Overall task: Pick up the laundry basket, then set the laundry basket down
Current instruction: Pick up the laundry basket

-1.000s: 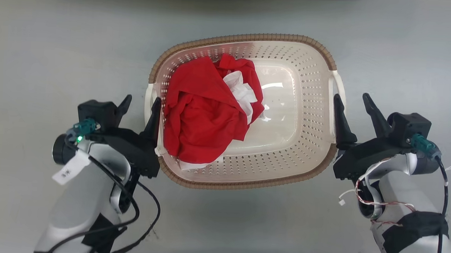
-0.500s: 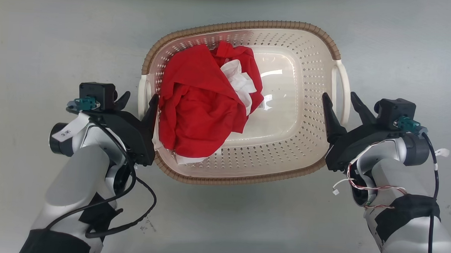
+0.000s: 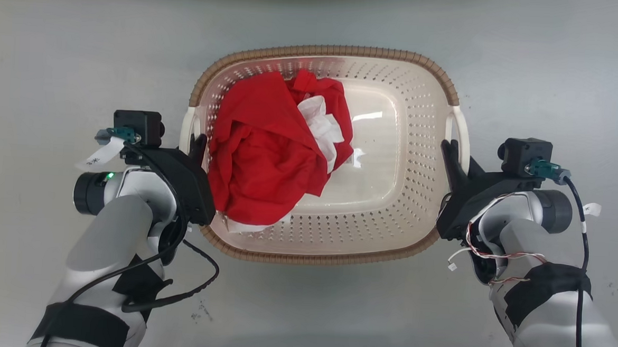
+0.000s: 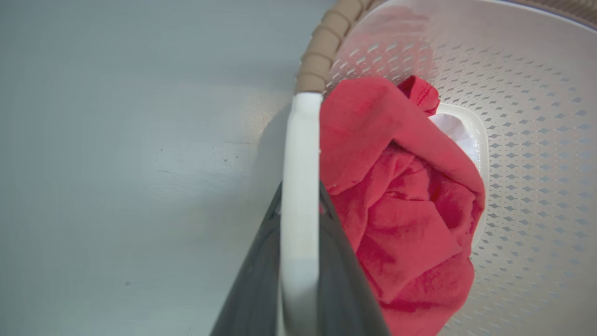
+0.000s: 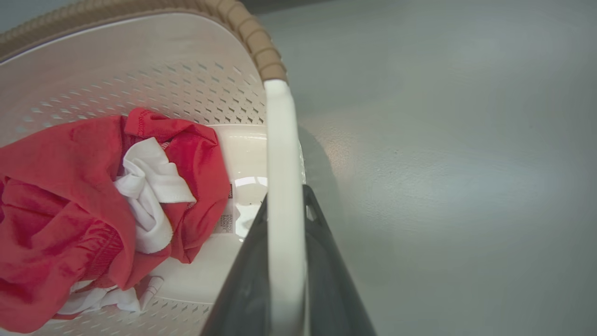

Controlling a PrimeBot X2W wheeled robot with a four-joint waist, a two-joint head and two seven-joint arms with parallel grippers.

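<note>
1. Gripped at both ends for a level carry: the left gripper [image 3: 191, 142] pinches tight on the left handle [image 4: 298, 186], the right gripper [image 3: 459, 156] on the right handle [image 5: 282, 196].
2. The laundry basket [image 3: 397, 199] is mid-floor [image 3: 56, 49], with red clothes [image 3: 262, 160] heaped toward its left end. It is not lifted yet.
3. The garment label [image 5: 225, 223] and the wrist tag [image 3: 97, 154] carry writing too small to read.

The red garment [image 3: 259, 160] hides most of a white cloth [image 3: 319, 125] (and the laundry basket [image 3: 391, 223]'s left floor).
</note>
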